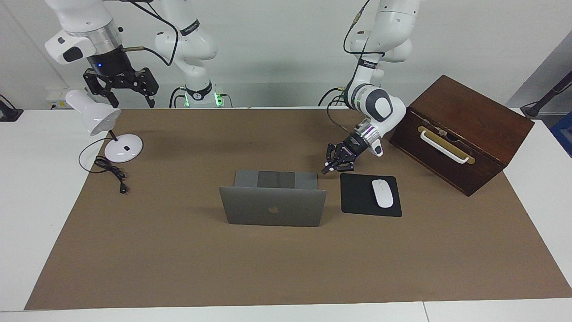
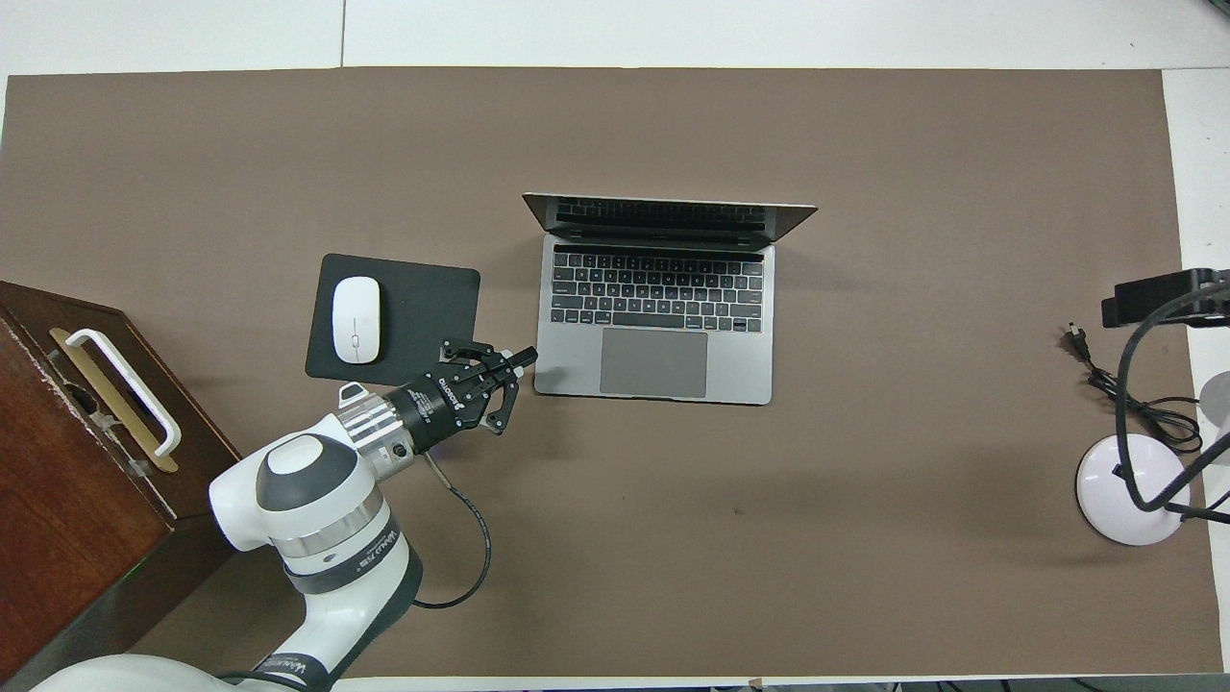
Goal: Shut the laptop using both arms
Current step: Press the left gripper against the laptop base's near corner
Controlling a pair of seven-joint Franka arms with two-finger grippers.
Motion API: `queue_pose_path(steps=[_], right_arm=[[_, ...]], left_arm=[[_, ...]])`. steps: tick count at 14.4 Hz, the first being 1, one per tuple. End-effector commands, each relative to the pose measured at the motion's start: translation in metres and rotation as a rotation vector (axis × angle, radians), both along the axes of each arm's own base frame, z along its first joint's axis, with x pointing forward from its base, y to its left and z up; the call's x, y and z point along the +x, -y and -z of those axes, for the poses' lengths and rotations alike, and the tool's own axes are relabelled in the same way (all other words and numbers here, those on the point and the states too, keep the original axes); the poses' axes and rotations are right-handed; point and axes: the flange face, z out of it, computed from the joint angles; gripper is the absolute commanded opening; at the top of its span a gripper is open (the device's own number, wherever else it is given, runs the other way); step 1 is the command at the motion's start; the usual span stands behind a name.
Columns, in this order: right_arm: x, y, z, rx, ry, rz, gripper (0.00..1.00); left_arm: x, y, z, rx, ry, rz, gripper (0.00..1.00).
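My left hand (image 1: 327, 169), clenched, sits low by the laptop (image 1: 272, 205) base corner; should brace it w/o shoving. Right hand (image 1: 120, 85) waits released over the lamp (image 1: 96, 117).

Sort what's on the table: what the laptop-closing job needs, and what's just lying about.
Job: laptop, lid still open; left gripper, shut, beside its base; right gripper, open, waiting above the lamp.

Lying about: lamp, mouse, mouse pad, wooden box.
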Motion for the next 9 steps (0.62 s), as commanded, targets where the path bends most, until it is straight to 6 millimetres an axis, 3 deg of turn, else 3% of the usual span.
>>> queue_pose_path(steps=[1, 4, 6, 9], right_arm=[[-0.004, 0.001, -0.002, -0.01, 0.011, -0.021, 1.0], [-0.004, 0.001, -0.001, -0.009, 0.009, -0.021, 1.0], [-0.004, 0.001, -0.001, -0.009, 0.009, -0.021, 1.0], [-0.004, 0.001, -0.002, -0.01, 0.011, -0.021, 1.0]], left_arm=[[0.0, 0.01, 0.017, -0.008, -0.012, -0.019, 0.0], [-0.001, 0.012, 0.021, -0.009, 0.002, -0.041, 0.0], [-0.012, 0.028, 0.031, -0.001, 0.004, -0.02, 0.0], [-0.014, 0.028, 0.038, 0.01, 0.004, -0.018, 0.0]])
